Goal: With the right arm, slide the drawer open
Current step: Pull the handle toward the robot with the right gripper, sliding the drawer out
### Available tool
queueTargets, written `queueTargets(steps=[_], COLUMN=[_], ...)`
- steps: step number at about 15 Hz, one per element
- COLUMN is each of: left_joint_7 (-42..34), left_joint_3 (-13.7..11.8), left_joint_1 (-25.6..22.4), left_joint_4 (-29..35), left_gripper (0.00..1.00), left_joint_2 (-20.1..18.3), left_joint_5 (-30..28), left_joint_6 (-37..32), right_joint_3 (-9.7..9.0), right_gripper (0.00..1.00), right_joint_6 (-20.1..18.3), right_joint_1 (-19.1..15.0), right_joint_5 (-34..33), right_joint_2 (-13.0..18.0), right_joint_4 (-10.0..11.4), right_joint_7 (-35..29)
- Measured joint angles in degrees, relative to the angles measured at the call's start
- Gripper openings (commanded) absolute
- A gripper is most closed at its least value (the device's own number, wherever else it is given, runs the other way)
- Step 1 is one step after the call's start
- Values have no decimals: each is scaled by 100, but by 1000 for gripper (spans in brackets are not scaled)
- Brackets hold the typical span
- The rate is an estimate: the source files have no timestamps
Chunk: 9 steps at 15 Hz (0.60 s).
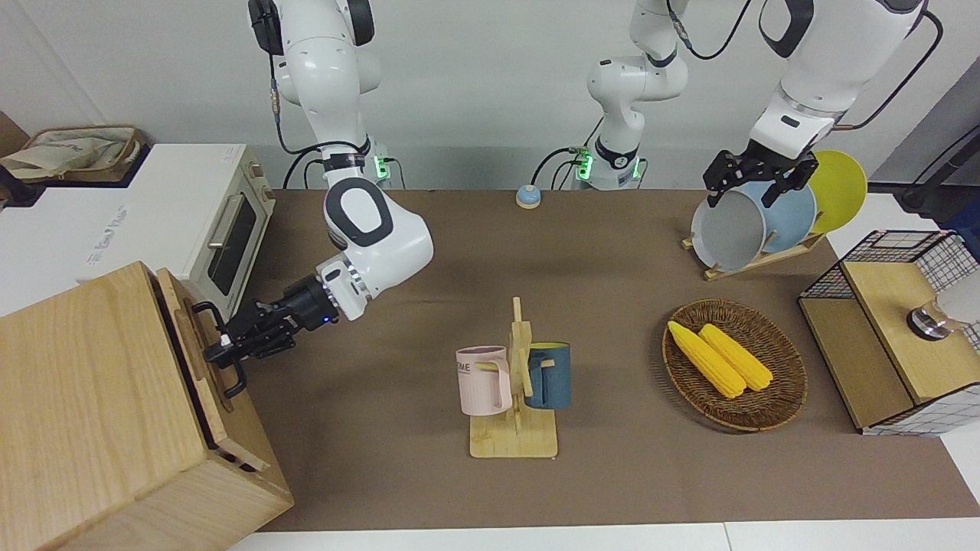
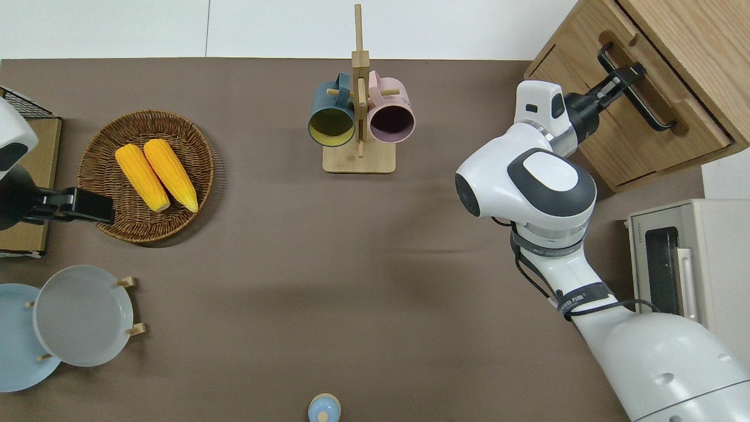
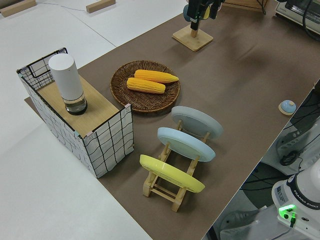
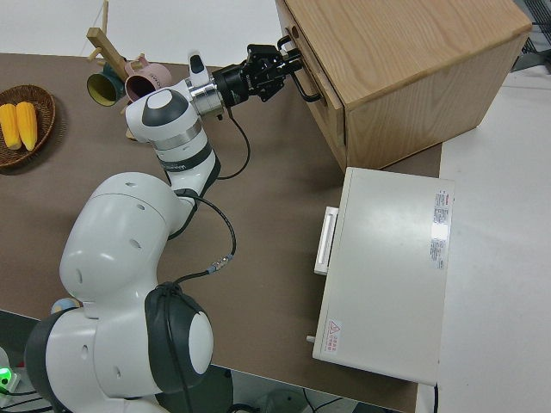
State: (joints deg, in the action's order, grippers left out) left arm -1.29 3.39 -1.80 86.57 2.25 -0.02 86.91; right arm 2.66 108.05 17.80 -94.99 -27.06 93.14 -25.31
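Black metal marks the handle (image 1: 218,343) of the drawer (image 1: 191,348), set in the wooden cabinet (image 1: 92,413) at the tabletop (image 1: 429,252) corner farthest from the robots, at the right arm's end. Right pincer (image 1: 222,350) is pinching that handle; the left arm is parked
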Motion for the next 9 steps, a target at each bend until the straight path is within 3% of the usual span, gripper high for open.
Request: queueTargets(steps=[9], left_joint_7=[0], left_joint_3=[0], left_joint_1=[0], left_joint_4=[0], left_gripper=[993], left_joint_2=[0], left_joint_5=[0], left_joint_6=[0], right_joint_3=[-101], right_gripper=[0], right_joint_6=[-824], right_joint_1=[680], right_joint_5=[281], right_joint_2=[-41], right_joint_4=[55], right_joint_7=[5])
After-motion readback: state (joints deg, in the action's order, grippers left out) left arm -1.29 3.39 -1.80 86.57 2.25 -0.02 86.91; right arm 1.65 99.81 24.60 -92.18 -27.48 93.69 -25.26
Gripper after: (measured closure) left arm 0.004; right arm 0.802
